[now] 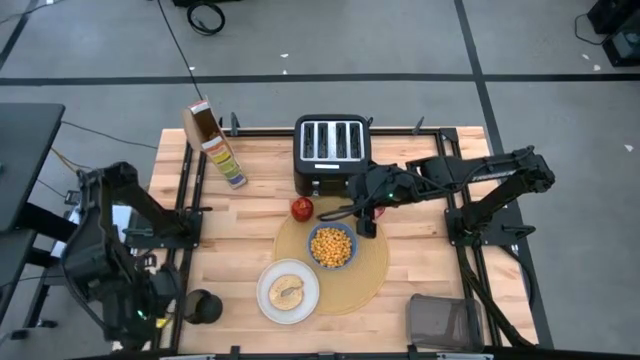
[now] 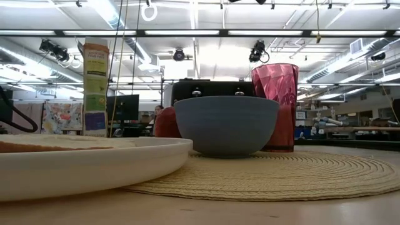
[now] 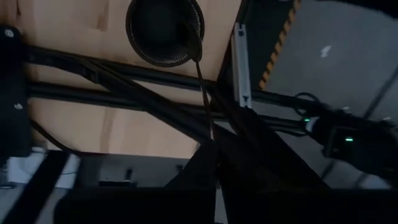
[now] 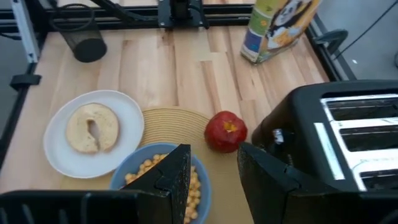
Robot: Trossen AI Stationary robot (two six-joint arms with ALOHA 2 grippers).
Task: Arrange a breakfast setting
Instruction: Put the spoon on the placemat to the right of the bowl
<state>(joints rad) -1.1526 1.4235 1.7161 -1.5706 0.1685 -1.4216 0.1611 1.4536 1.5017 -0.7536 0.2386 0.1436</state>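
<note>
The round tan placemat point(image 1: 372, 272) lies mid-table. The blue bowl point(image 1: 331, 246), filled with yellow cereal, sits on it. The white plate point(image 1: 288, 291), with a bagel, overlaps the placemat's near left edge. The red apple point(image 1: 302, 208) rests at the placemat's far left edge. The translucent red cup point(image 2: 275, 106) stands upright on the placemat behind the bowl in the low view and is hidden under my right arm in the high view. My right gripper point(image 1: 362, 220) is open above the placemat just right of the bowl, its fingers point(image 4: 171, 177) empty. My left gripper point(image 1: 150, 305) lifts a black spoon at the near left corner.
The black toaster point(image 1: 331, 150) stands at the far edge, close behind my right gripper. The cereal box point(image 1: 213, 145) stands at the far left. A black mesh holder point(image 1: 203, 307) sits near the left arm. A grey bin point(image 1: 443, 320) is at the near right.
</note>
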